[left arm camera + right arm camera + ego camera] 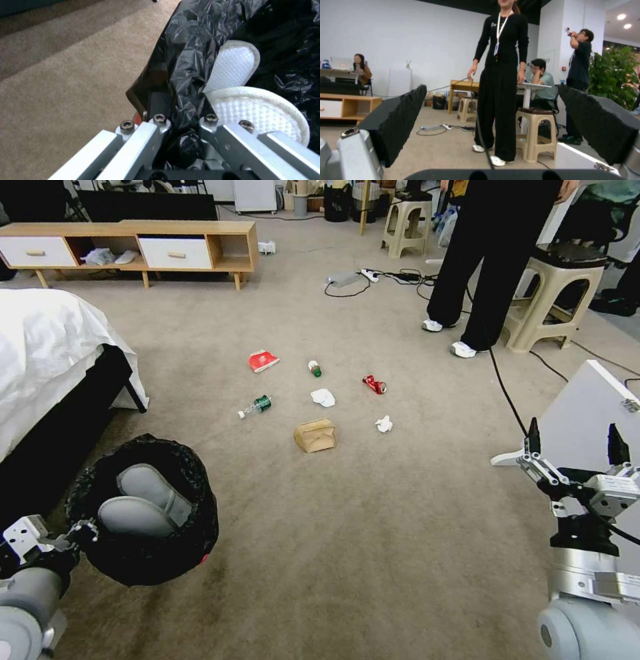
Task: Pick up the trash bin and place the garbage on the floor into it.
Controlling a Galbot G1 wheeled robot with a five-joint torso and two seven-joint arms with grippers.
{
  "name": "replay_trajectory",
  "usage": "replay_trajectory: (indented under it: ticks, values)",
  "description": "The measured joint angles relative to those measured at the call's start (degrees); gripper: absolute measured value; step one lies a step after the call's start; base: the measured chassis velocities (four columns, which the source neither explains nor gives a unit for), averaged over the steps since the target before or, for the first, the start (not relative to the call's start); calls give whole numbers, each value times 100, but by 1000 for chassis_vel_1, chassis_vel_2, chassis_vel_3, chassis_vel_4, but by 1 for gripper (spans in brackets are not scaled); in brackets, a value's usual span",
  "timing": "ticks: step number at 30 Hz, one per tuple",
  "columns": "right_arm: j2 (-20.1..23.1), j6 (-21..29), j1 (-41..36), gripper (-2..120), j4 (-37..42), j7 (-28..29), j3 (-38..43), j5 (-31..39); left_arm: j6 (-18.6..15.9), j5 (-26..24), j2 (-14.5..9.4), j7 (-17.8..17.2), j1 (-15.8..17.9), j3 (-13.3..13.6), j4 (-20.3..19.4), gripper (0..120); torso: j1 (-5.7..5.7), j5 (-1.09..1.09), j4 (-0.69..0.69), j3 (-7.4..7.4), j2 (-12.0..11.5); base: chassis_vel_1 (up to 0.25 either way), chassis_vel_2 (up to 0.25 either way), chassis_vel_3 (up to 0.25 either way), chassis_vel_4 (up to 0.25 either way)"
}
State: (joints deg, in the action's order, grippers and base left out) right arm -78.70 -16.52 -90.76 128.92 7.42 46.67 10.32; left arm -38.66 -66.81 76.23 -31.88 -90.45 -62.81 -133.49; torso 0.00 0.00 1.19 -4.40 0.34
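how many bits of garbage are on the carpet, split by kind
Bottles: 2, one with a green label, one smaller
Crumpled tissues: 2
Flattened red carton: 1
Crushed red can: 1
Brown paper box: 1
Total: 7, none yet in the trash bin

Both arms are smooth grey cylinders with rounded joints. The left gripper (83,530) has pale silver bars fastened with dark hex screws, plus a white block at its wrist. The right gripper (573,443) carries black foam-textured pads on silver links, a black collar and a thin black cable
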Motion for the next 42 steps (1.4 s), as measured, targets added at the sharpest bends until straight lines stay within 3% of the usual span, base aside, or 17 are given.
replay_trajectory:
  ticks: [42]
  values:
    - [-38,33,0,100,-5,-34,-63,-36,16,11,-8,51,1,-44,25,4,0,0,0,0,0,-8,6,7,-8]
